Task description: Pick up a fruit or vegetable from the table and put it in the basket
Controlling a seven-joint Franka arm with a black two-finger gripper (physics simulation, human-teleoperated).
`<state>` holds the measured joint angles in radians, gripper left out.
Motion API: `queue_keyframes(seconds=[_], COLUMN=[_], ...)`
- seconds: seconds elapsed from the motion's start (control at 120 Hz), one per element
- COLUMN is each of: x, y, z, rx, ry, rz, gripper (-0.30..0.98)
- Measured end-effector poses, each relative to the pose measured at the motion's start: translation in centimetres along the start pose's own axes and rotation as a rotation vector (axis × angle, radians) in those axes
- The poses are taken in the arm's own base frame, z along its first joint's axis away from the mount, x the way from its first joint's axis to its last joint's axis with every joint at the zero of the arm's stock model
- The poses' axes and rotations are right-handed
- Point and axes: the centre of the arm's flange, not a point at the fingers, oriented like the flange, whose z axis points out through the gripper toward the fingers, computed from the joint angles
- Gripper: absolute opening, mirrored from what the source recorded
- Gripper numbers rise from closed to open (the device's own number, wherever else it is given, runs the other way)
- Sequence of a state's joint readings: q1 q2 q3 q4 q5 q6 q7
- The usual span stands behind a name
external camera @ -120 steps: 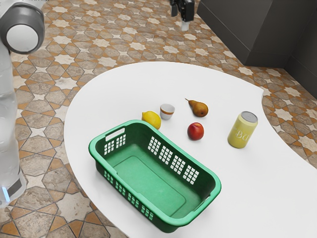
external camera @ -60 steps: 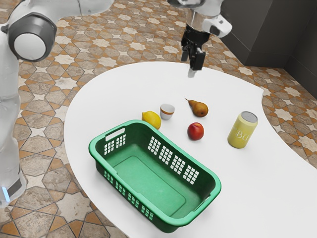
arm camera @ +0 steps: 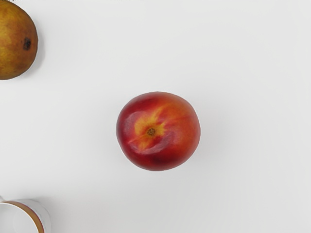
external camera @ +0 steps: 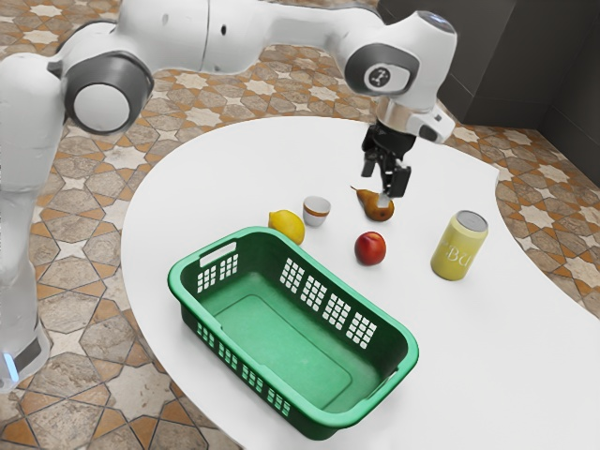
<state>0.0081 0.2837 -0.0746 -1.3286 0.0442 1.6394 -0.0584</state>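
Over the table in the exterior view, my gripper (external camera: 382,187) hangs with its fingers apart and nothing between them. It is above table height and overlaps the pear (external camera: 379,207) in that view. The red nectarine (external camera: 370,248) rests on the table; the nectarine (arm camera: 158,131) lies near the middle of the wrist view, under my hand. Part of the pear (arm camera: 15,41) appears in the wrist view too. A yellow lemon (external camera: 288,226) sits against the far side of the green basket (external camera: 292,419), whose visible floor holds nothing.
A small white cup (external camera: 316,211) with a brown band stands between lemon and pear; the cup (arm camera: 43,218) is partly in the wrist view. A yellow can (external camera: 459,246) stands upright toward the exterior view's right on the white table (external camera: 506,347).
My arm has reached in over the table, and my gripper has come down and toward the exterior view's right, closer to the pear and nectarine. The objects and basket have stayed where they were.
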Motion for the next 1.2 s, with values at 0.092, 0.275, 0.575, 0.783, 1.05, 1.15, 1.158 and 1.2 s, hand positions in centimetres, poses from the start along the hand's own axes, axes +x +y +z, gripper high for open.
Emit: queue_keyframes(seconds=[0.092, 0.275, 0.575, 0.783, 1.05, 1.15, 1.158, 1.2], x=[-0.1, 0.3, 2.1, 2.9, 3.3, 3.3, 3.3, 3.3], y=[0.3, -0.7, -2.5, -0.4, -1.5, -1.5, -1.5, -1.5], z=[0.9, 4.4, 8.7, 9.4, 10.8, 11.2, 11.3, 11.3], rx=[-0.009, -0.023, -0.045, -0.075, -0.09, -0.095, -0.095, -0.096], ry=[-0.005, -0.031, -0.038, -0.014, -0.024, -0.029, -0.029, -0.03], rz=[0.002, -0.024, -0.064, -0.037, -0.062, -0.065, -0.065, -0.066], gripper=[0.69, 0.69, 0.69, 0.69, 0.69, 0.69, 0.69, 0.69])
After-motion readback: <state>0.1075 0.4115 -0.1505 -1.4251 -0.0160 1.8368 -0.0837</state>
